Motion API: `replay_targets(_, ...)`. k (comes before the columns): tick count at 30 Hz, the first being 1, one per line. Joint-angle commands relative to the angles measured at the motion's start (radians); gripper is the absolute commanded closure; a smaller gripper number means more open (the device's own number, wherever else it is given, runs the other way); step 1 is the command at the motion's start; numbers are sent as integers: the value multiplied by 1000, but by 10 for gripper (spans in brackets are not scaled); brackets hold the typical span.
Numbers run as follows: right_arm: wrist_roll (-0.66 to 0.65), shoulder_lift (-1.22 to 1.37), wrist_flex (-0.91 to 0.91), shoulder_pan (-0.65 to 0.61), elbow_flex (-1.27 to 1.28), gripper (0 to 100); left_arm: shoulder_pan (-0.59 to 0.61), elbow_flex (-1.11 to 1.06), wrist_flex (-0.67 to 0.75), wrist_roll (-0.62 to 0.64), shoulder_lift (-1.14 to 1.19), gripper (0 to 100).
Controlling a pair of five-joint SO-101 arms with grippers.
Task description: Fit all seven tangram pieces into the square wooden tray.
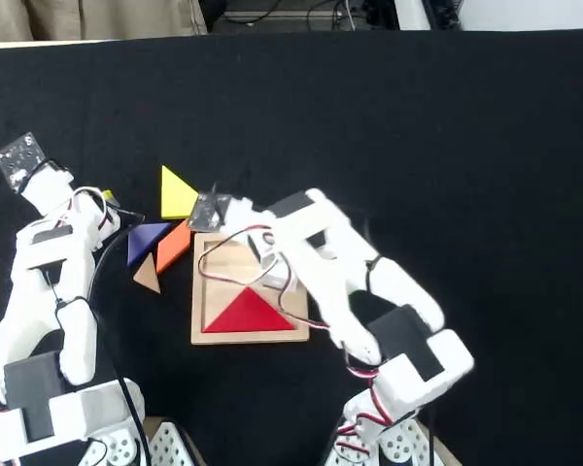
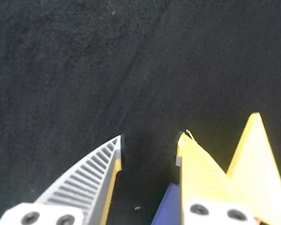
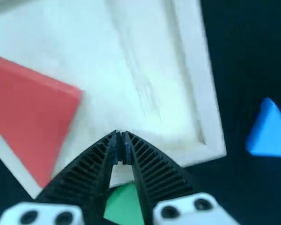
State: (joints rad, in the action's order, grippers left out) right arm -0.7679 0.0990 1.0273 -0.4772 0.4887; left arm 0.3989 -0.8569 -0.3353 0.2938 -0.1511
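One of seven pieces is home: the large red triangle (image 1: 248, 313) lies flat in the square wooden tray (image 1: 200, 291), its long side along the near rim. The next piece, I judge, should go in flat and slide against red's slanted edge, so the rest of the floor stays free. Over that bare floor the right gripper (image 3: 119, 139) has its black tips pressed together, apparently empty. A green piece (image 3: 124, 206) shows beneath it outside the rim; I cannot tell whether they touch. Beyond, on the left arm's side, lie a small tan triangle (image 1: 148, 278), an orange parallelogram (image 1: 173, 245) and a blue triangle (image 1: 144, 238). The left gripper (image 2: 150, 138) is partly open and holds nothing, beside the large yellow triangle (image 1: 177, 194), the farthest piece.
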Motion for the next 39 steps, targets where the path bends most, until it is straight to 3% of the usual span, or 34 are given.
replay_targets(1,123,-170,2,84,-36,988,-38,88,-23,9,-8,802)
replay_targets(6,404,-429,-227,226,119,988,-111,151,-137,-18,-60,802)
replay_targets(10,549,-486,-600,348,366,987,-237,285,-302,-308,-64,802)
replay_targets(12,585,-470,-684,390,404,987,-298,406,-427,-338,-6,802)
replay_targets(14,608,-444,-681,413,384,987,-308,573,-560,-267,84,802)
replay_targets(18,624,-364,-658,433,325,987,-315,885,-795,-11,319,802)
replay_targets(25,623,-222,-657,436,245,987,-331,1173,-1115,457,652,802)
replay_targets(29,621,-189,-657,436,220,987,-335,1267,-1264,560,703,802)
replay_targets(32,621,-182,-657,434,217,987,-334,1283,-1280,644,709,802)
replay_targets(39,601,-180,-657,430,220,987,-338,1245,-1077,666,710,800)
